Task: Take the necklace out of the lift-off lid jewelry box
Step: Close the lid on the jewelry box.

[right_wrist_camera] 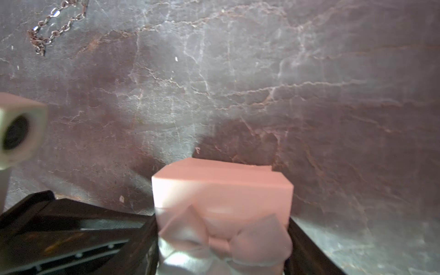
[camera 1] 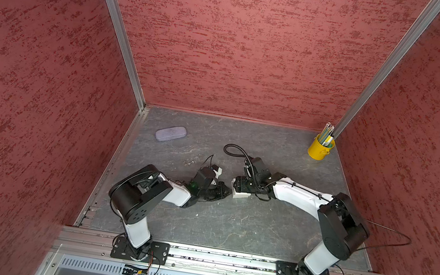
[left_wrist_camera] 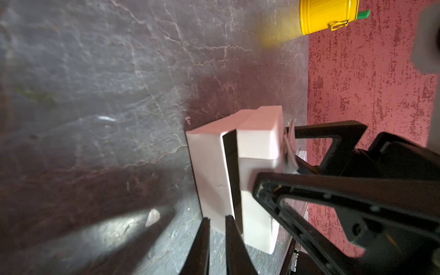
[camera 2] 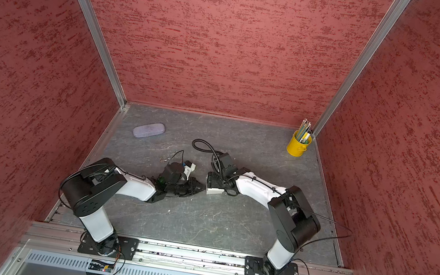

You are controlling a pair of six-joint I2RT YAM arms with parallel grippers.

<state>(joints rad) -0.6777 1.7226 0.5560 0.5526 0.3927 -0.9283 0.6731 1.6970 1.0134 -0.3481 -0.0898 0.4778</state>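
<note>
Holding the box [left_wrist_camera: 257, 142] on its side, my right gripper [right_wrist_camera: 222, 216] clamps it from both sides, with the bow facing the wrist. A dark gap shows between the box's two halves. My left gripper [left_wrist_camera: 217, 219] is all but closed and empty, tips just beside the box's edge. I see the necklace [camera 1: 191, 161] lying loose on the table [camera 1: 229, 225], outside the box, near my left wrist.

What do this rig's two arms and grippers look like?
The left arm and right arm have white shells, black joint housings and thin black cables; a ribbed black hose loops off the right one. The left gripper and right gripper have black tapered fingers.
</note>
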